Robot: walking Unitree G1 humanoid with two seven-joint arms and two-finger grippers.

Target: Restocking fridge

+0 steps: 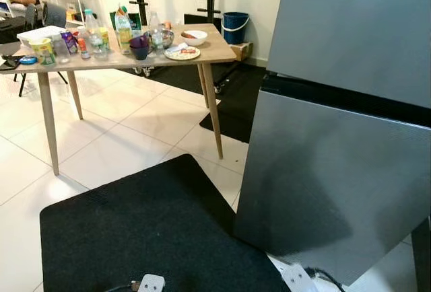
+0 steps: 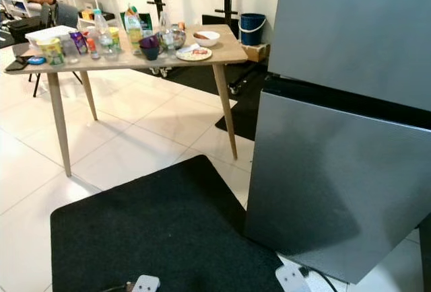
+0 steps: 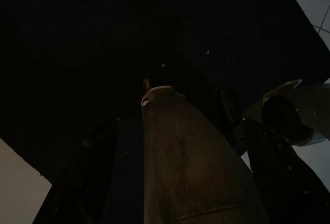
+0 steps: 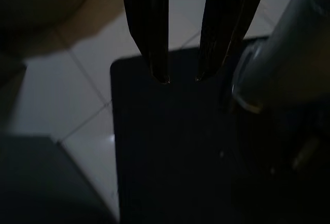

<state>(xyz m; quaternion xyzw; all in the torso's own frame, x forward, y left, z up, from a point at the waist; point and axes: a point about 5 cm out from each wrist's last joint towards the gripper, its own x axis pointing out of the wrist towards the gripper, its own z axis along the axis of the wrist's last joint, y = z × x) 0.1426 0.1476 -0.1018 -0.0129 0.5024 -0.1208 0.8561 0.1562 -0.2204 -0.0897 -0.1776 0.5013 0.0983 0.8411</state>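
Task barely started, by my read. Fridge [image 1: 337,144] sits to my right, both grey doors closed, nothing opened yet. The stock is all on the wooden bench [image 1: 215,51] well apart from the fridge, across white tile: water bottles [image 1: 94,33], a juice bottle [image 1: 123,29], a purple cup [image 1: 139,46], a metal bowl [image 1: 163,38], a white bowl [image 1: 194,36], a plate of food [image 1: 182,52], a yellow tub [image 1: 43,50], and a white container [image 1: 40,33] at the far end. Nothing carried, as far as I can see.

Both arms hang idle. Right tool [image 4: 181,77] points down at the black mat [image 1: 148,238] and tile, fingers slightly apart, nothing between them, so released. Left tool [image 3: 170,182]: wrist view very dark, I make out dark fingers over the mat but cannot tell whether they're parted or clenched.

A person sits far back behind the bench. Blue bucket [image 1: 235,26] by the wall.

Left to do, I judge: everything. Walk to bench, grab an item, open fridge door, place inside, repeat.
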